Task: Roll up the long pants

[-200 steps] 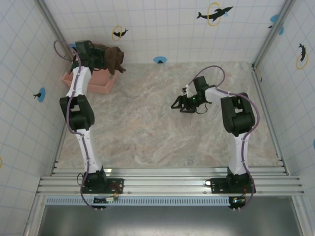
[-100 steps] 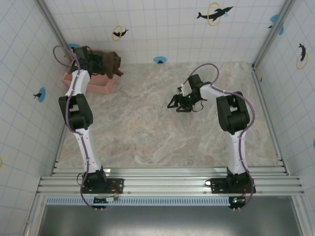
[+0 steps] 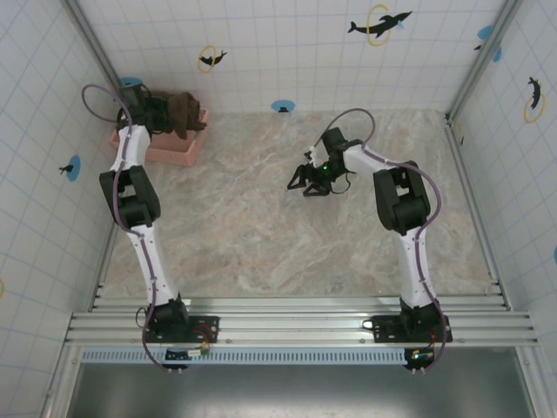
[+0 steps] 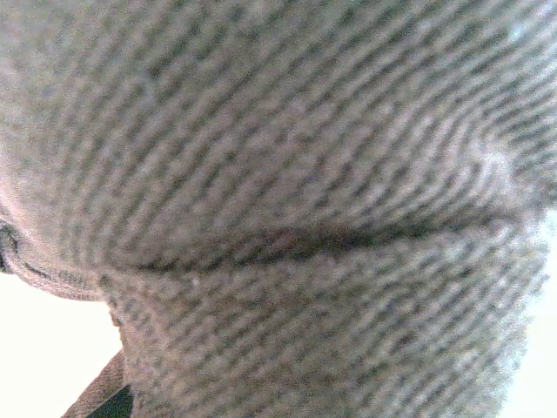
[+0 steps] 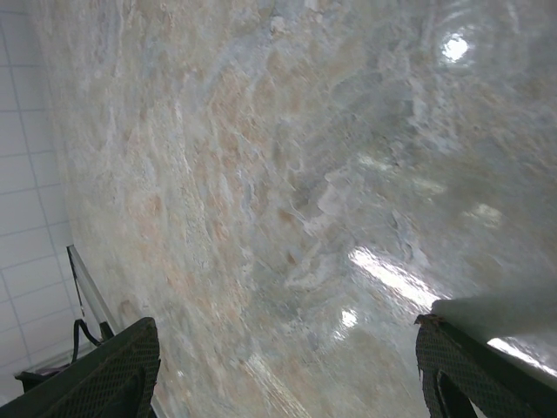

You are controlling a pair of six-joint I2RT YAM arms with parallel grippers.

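Dark brown soft cloth long pants (image 3: 184,111) rolled up over pink plastic basket (image 3: 174,154), far-left corner. My left claw (image 3: 165,113) against cloth, grip: cannot tell. My right claw (image 3: 305,181) spread wide, empty. Pants prob. light, floppy, not slippery; best hold at waistband edge.

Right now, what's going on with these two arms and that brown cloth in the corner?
The left hand is at the long pants, rolled up over the pink basket in the far left corner; whether it grips them can't be told. The right hand hangs open above the marble table, holding nothing. The pants are already rolled up.
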